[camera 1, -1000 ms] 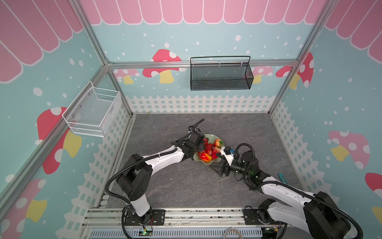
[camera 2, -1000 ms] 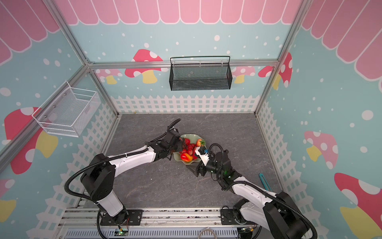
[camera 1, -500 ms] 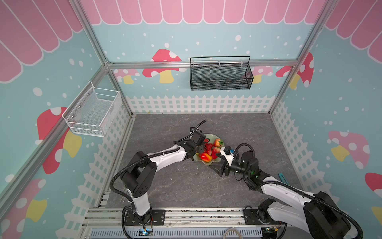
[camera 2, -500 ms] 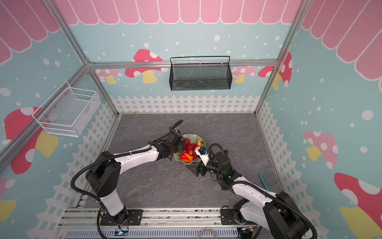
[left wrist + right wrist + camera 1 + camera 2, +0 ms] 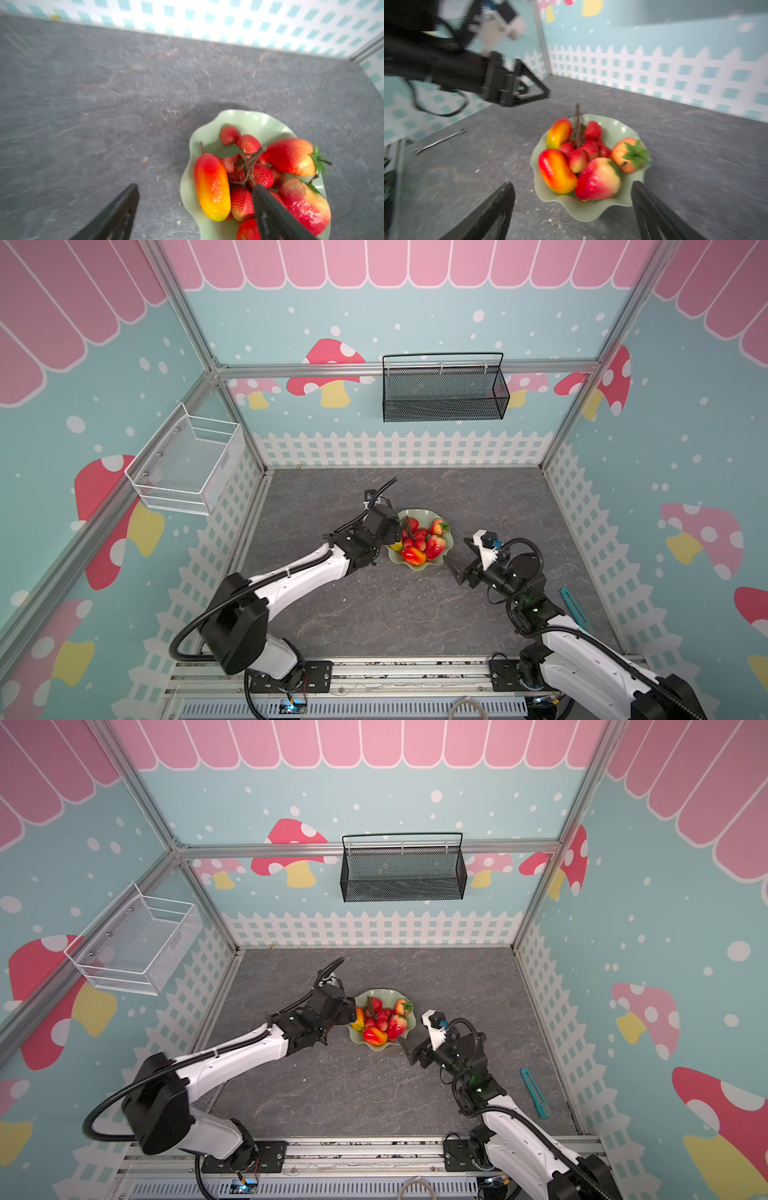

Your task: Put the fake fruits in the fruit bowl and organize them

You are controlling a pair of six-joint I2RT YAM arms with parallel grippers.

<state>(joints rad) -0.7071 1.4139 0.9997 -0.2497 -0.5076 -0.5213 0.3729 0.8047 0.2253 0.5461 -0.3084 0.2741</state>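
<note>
shows fake fruits (image 5: 556,170) heaped in the fruit bowl (image 5: 583,212), middle of the tabletop (image 5: 374,614), left gripper (image 5: 195,188) spread over its rim, right gripper (image 5: 572,185) spread empty just beside it. risks hooking the bunch stem (image 5: 249,164) or tipping the rim on withdrawal, spilling fruit.

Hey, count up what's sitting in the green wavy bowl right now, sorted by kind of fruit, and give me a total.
In the fruit bowl:
Mangoes: 2
Big strawberries: 2
Bunch of small red fruits: 1
Total: 5
</note>
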